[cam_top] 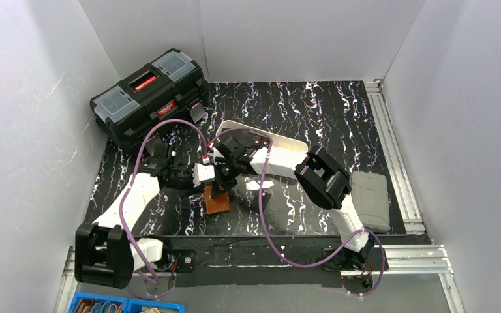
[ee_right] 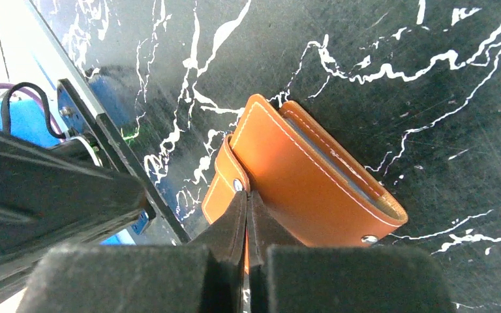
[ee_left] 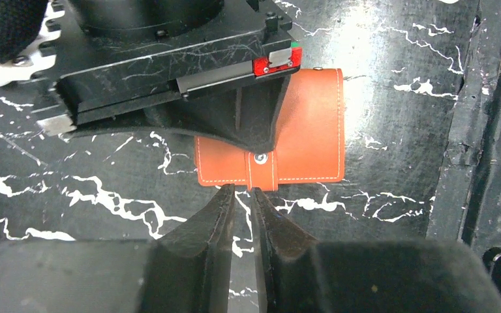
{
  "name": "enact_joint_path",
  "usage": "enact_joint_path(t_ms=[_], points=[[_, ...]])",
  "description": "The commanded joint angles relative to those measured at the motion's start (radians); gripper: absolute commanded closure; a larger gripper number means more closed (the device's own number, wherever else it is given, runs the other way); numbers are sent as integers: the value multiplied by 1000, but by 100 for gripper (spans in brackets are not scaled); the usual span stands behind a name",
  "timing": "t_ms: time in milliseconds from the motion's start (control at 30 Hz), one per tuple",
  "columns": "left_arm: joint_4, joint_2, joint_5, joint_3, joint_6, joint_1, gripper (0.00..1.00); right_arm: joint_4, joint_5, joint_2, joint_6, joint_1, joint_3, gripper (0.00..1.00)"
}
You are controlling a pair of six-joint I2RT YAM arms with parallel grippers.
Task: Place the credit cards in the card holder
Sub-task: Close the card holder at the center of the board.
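Blue bins (cam_top: 127, 305) sit at the bottom left edge of the overhead view, just below the arm bases. Above them spreads a black table (cam_top: 339, 111) veined with white, boxed in by plain white walls (cam_top: 267, 39). Aluminium rails (cam_top: 391, 143) run along its right side. A black toolbox (cam_top: 150, 98) stands upper left, a long white tray (cam_top: 280, 149) lies at centre and a grey pad (cam_top: 370, 199) at right. The left arm (cam_top: 137, 192) and right arm (cam_top: 326, 176) meet mid-frame over the brown card holder (cam_top: 218, 201). A dark grey card (cam_top: 265, 208) lies flat just to its right.

From the left wrist, the left gripper (ee_left: 242, 192) fills the bottom edge. Its fingers are nearly together, with a thin gap, and their tips are at the holder's strap (ee_left: 262, 176). Whether they nip it I cannot tell. The right arm's black housing overhangs the top.

From the right wrist, the right gripper (ee_right: 246, 203) is closed. A sliver of orange leather shows between its fingers, so it pinches the strap. The holder lies flat on the marbled surface, its blue-grey lining showing along the upper right edge.
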Motion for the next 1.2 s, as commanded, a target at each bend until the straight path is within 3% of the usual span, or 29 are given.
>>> enact_joint_path(t_ms=[0,367,500,700,833,1067,1167], points=[[-79,-89,-7,28,-27,15,86,-177,76,53,-17,5,14,99],[-117,-163,30,-14,-57,16,85,-228,201,23,-11,33,-4,99],[-94,-165,21,-32,-42,10,84,-285,178,73,-5,34,43,99],[-136,-176,44,-35,41,10,84,-442,88,177,8,29,164,99],[-175,-208,119,-60,161,-3,82,-452,76,176,10,23,166,99],[-226,-223,100,-130,500,-99,54,-445,143,157,25,15,126,99],[-270,-151,67,-93,543,-139,52,-454,182,154,22,14,128,99]])
